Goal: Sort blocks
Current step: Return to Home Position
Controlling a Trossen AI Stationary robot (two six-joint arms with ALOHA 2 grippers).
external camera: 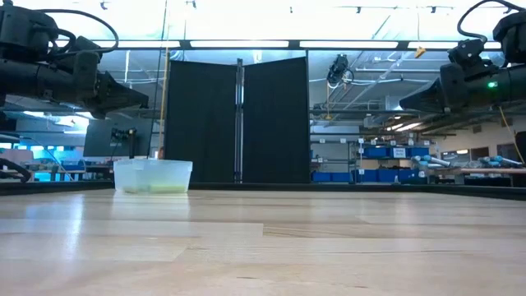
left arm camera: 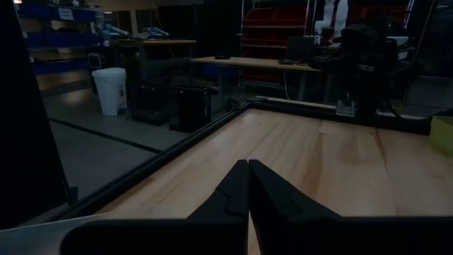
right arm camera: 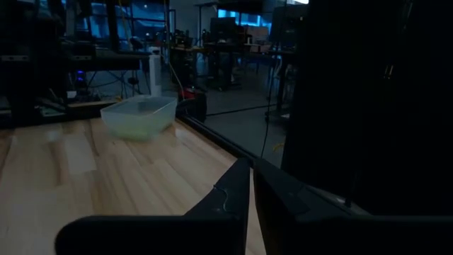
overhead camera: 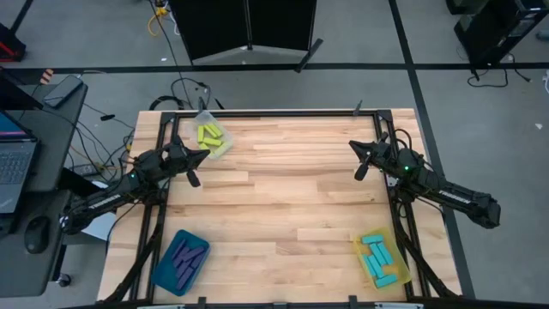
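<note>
Yellow-green blocks [overhead camera: 210, 135] lie in a clear tray [overhead camera: 213, 137] at the table's far left; the tray also shows in the low view [external camera: 153, 175] and the right wrist view [right arm camera: 139, 116]. Purple blocks [overhead camera: 185, 257] fill a teal tray [overhead camera: 180, 261] at the near left. Cyan blocks [overhead camera: 378, 258] lie in a yellow tray [overhead camera: 380, 257] at the near right. My left gripper [overhead camera: 200, 157] hovers shut above the table, just near of the clear tray. My right gripper [overhead camera: 356, 151] hovers shut above the table's far right. Both touch nothing.
A black frame [overhead camera: 274, 112] runs along the table's far edge and both sides. The wooden table top [overhead camera: 283, 197] between the three trays is bare. A desk with a laptop [overhead camera: 13, 163] stands left of the table.
</note>
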